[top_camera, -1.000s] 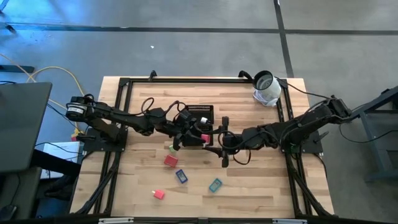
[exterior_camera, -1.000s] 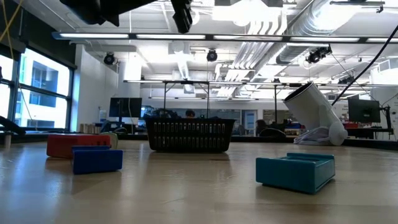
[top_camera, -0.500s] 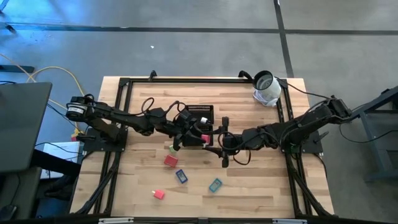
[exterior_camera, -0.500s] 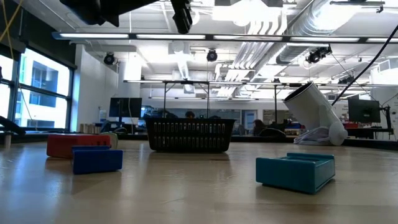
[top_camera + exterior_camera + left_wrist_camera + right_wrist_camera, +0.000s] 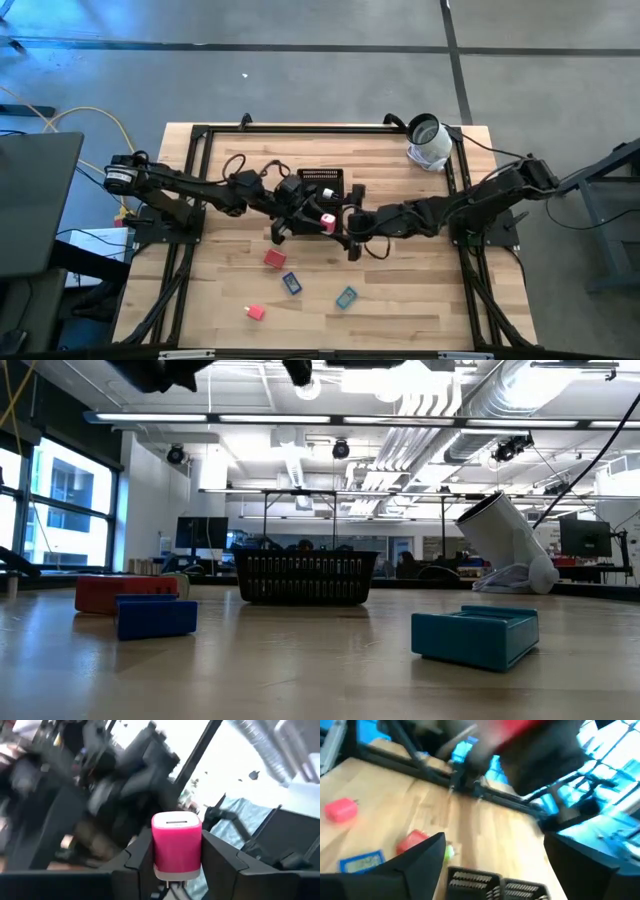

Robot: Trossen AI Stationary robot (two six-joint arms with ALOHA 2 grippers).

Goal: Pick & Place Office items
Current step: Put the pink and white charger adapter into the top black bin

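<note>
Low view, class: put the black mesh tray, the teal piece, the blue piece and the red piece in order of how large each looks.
1. Black mesh tray, widest though farthest back.
2. Teal piece.
3. Blue piece and red piece look alike; the blue one partly covers the red one, so they stay unranked.

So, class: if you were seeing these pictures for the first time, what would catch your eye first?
Probably the bright pink-and-white plug-shaped block, pinched in the left end effector above the middle of the wooden table. Next, the right end effector, open, facing it beside the black mesh tray.
</note>
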